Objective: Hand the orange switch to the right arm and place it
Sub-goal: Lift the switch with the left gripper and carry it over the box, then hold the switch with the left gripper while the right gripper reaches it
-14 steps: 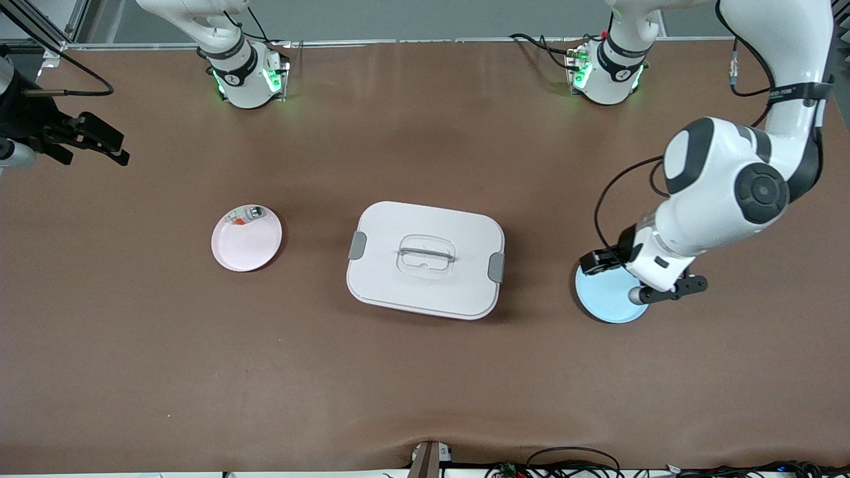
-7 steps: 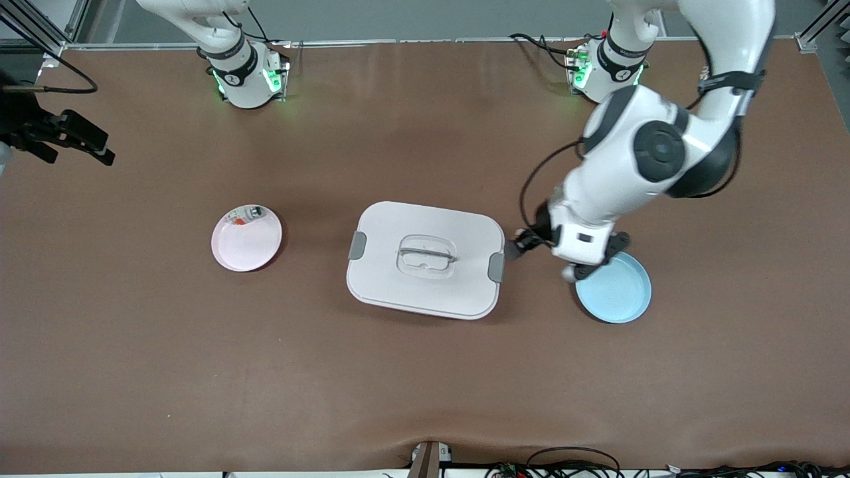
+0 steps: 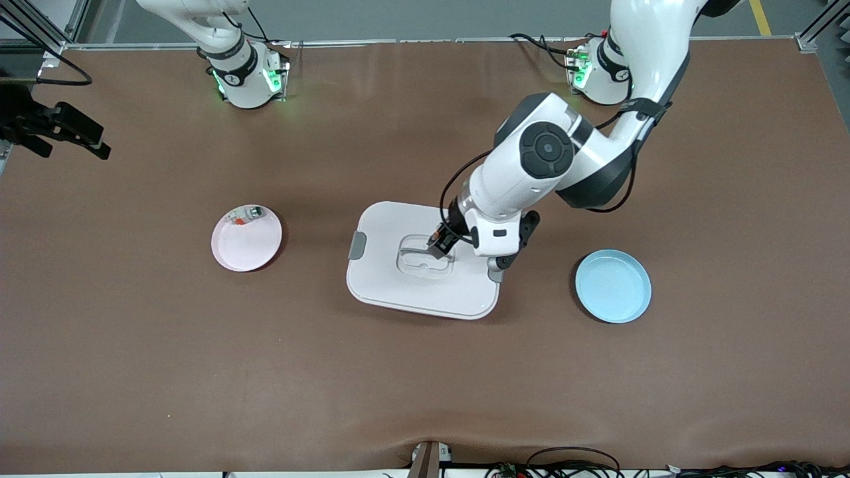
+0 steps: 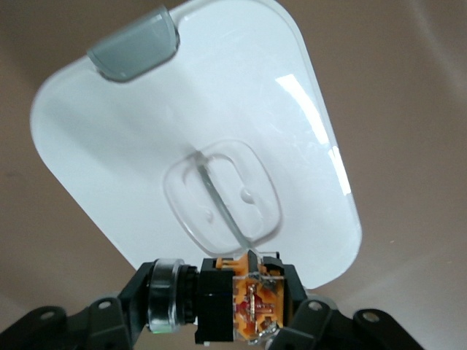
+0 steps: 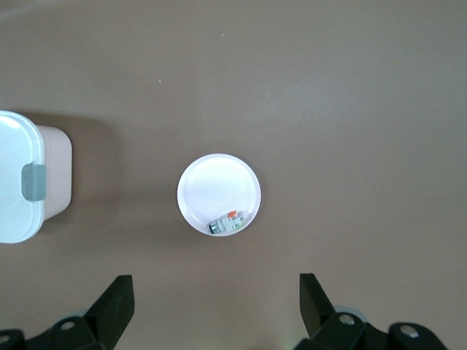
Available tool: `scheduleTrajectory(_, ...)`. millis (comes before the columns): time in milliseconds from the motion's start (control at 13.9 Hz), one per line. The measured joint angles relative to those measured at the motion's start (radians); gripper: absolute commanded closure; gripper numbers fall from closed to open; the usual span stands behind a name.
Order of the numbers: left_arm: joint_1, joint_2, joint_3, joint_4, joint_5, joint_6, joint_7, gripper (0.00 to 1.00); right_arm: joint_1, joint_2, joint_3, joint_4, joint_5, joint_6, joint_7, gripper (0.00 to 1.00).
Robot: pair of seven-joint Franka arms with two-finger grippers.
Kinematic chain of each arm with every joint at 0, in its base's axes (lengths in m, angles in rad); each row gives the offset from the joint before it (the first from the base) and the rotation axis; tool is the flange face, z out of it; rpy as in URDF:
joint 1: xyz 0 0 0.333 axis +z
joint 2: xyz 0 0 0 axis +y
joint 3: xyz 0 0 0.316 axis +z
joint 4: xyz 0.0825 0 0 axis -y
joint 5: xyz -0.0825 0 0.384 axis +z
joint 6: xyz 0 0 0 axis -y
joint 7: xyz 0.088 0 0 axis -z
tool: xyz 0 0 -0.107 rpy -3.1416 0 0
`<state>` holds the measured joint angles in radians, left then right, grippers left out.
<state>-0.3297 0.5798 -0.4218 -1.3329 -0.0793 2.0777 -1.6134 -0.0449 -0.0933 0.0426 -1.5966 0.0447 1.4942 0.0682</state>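
A: Orange switch (image 4: 244, 306)?
B: Clamped in the left gripper (image 3: 441, 243), over the white box lid (image 3: 385, 279).
A: Right gripper (image 5: 215, 306)?
B: Fingers wide apart, empty, high over the pink plate (image 5: 219, 193).

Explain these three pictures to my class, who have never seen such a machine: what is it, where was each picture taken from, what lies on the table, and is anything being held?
Two white robot arms work at a brown table. One picture looks down from a high camera facing them; the other two come from cameras on each arm's wrist. The left gripper is shut on the orange switch and hangs over the white lidded box. The right gripper waits open at its end of the table. Toward that end lies a pink plate with a pale part on it; toward the left arm's end lies a blue plate.
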Motion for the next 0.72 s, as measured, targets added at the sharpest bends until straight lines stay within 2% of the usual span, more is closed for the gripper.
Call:
scheduleTrajectory(144, -0.026, 0.006, 0.001, 0.014, 0.000, 0.035, -0.077, 1.00, 0.000, 0.004, 0.001, -0.005, 0.048, -0.006, 0.008, 0.00)
scheduleTrajectory(359, -0.067, 0.006, 0.002, 0.041, 0.000, 0.042, -0.161, 1.00, 0.000, 0.004, 0.000, -0.044, 0.188, 0.008, 0.096, 0.00)
scheduleTrajectory(574, -0.099, 0.005, 0.001, 0.053, 0.000, 0.042, -0.271, 1.00, 0.000, 0.003, 0.005, -0.112, 0.358, 0.090, 0.123, 0.00)
scheduleTrajectory(718, -0.103, 0.005, 0.001, 0.056, 0.000, 0.041, -0.321, 1.00, 0.007, -0.008, 0.017, -0.178, 0.462, 0.192, 0.123, 0.00)
